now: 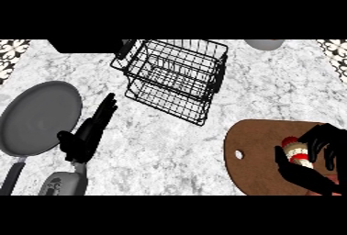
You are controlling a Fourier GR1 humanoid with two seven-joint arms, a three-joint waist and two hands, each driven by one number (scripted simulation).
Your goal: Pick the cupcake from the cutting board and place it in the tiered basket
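Note:
A cupcake [296, 152] with a pale wrapper and red top lies on the brown cutting board [257, 151] at the lower right. My right hand [318, 160] is curled round it, fingers above and thumb below, hiding part of it. The black wire tiered basket [173, 75] stands at the upper middle of the counter, apart from the board. My left hand [92, 128] rests open at the left, fingers straight and pointing up, beside a grey pan.
A grey frying pan [37, 117] lies at the far left with its handle toward the lower edge. A black box [85, 44] sits at the back left and a grey bowl [264, 43] at the back right. Marble counter lies between board and basket.

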